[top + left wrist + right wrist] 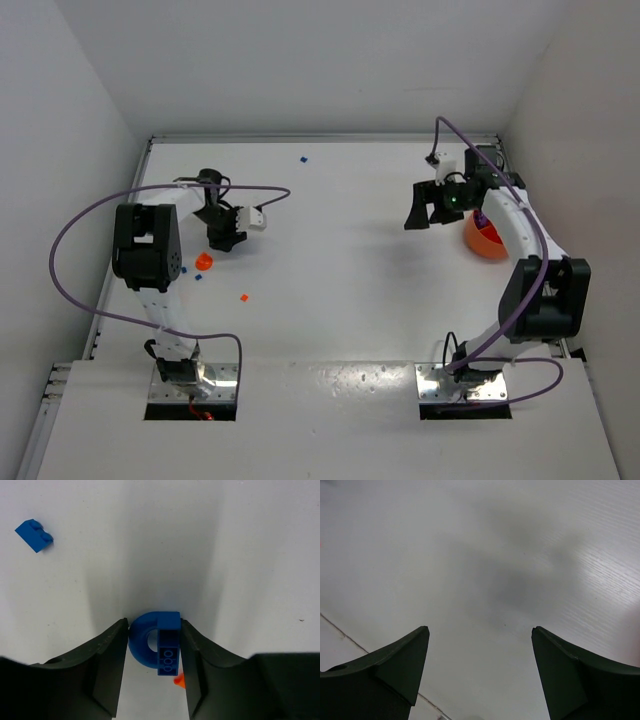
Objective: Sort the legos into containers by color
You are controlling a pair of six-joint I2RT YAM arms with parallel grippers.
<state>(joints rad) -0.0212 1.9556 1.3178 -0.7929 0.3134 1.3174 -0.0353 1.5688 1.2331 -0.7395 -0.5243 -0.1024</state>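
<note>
Lego [168, 652] clamped in left claw [153, 626], right claw [480, 630] spread

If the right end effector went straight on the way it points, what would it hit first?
Probably just the bare table; nothing else shows ahead of the right end effector.

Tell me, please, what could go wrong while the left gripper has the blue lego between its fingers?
The left gripper pinches the blue lego only at its fingertips, a rounded side against one finger; it might twist or slip out.
The nearest container in the top view is the orange cup; releasing blue there would mis-sort.
A small orange piece, mostly hidden, shows by one finger and may get knocked.
</note>
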